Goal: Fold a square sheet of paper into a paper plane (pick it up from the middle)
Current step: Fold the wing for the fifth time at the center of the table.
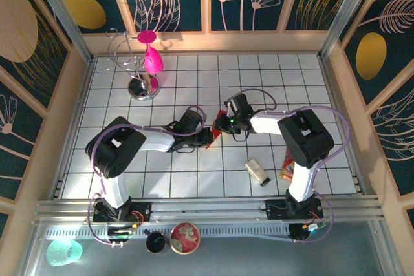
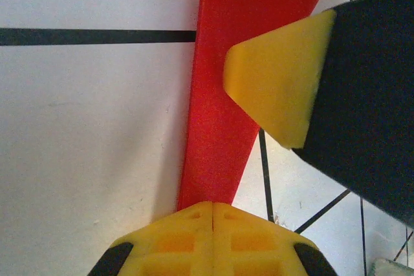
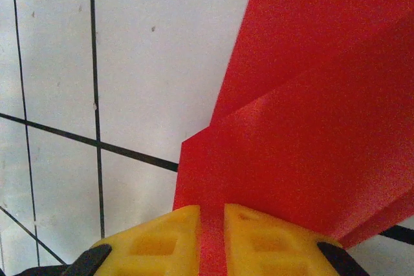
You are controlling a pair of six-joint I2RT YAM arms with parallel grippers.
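Top view: paper (image 1: 217, 121) sits mid scene on the table (image 1: 194, 92), btwn the two wrists, part-folded and pinched from both sides. L gripper (image 1: 206, 138) comes at it from the left, R gripper (image 1: 224, 123) from the right. The tips are v. close together.

L wrist view: L jaws fully closed, pads meeting, w/ a narrow red strip of the paper coming straight out from btwn them, low over the table. One fingertip (image 2: 275, 82) of the R gripper rests on top of that strip, just beyond.

R wrist view: R jaws closed down to a thin slit, w/ red paper filling the slit. Layered flaps w/ a crease spread out beyond. Looks like a grip, but how firm, can't tell.

Risks, as I judge them:
- Tear: both sides clamped, so any pull apart or twist by either arm loads the thin paper at the pinch.
- Slip: if the R pinch is light, the paper slides out, the fold line drifts and the crease ends up skew.
- Clash: the tips are so near that a small move inward knocks finger on finger and crumples a flap.
- Layers shift under the pads, leaving the wings uneven.
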